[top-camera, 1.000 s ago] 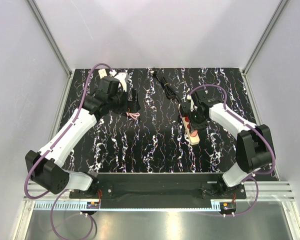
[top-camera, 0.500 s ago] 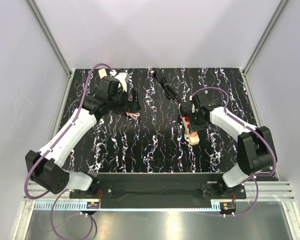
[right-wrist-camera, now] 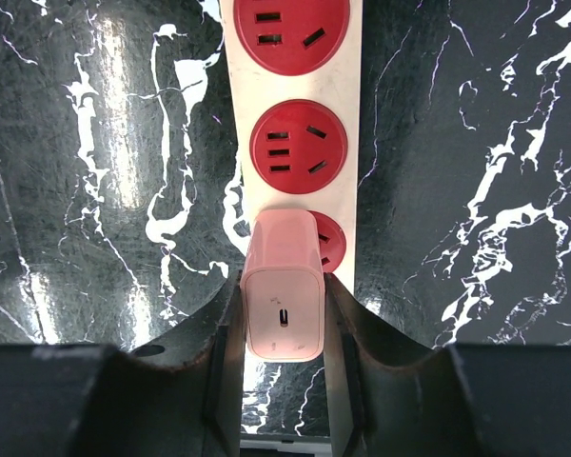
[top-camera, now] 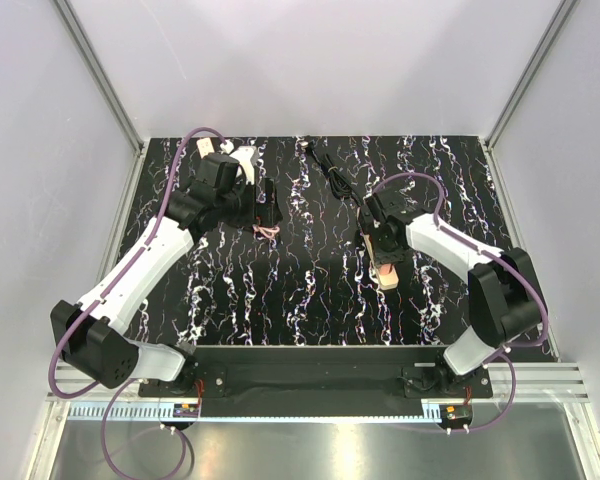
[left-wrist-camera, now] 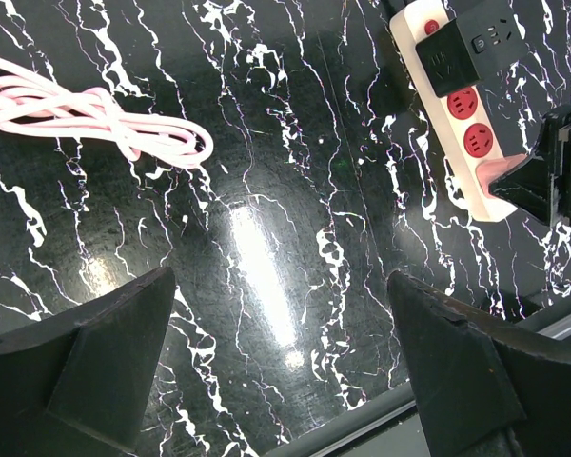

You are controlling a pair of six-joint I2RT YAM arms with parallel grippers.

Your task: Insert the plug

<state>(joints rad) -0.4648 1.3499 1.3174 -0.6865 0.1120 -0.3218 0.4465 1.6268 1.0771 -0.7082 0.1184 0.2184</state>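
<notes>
Surface [top-camera: 310, 290]: black, marbled with white veins, glossy.
Pink cable [left-wrist-camera: 105, 119]: bundled in a loose coil, lying flat on the surface.
Walls [top-camera: 310, 70]: pale, plain panels.

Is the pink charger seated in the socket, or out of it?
Cannot tell. The right gripper holds the pink charger between its fingers over a red socket of the power strip, covering part of it; prongs hidden.

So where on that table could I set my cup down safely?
The widest bare stretch of the black marbled table lies between the pink coiled cable and the white power strip with red sockets, running to the near edge. The far right corner looks bare too. Crowded: around the strip, where the right gripper holds a pink plug.
</notes>
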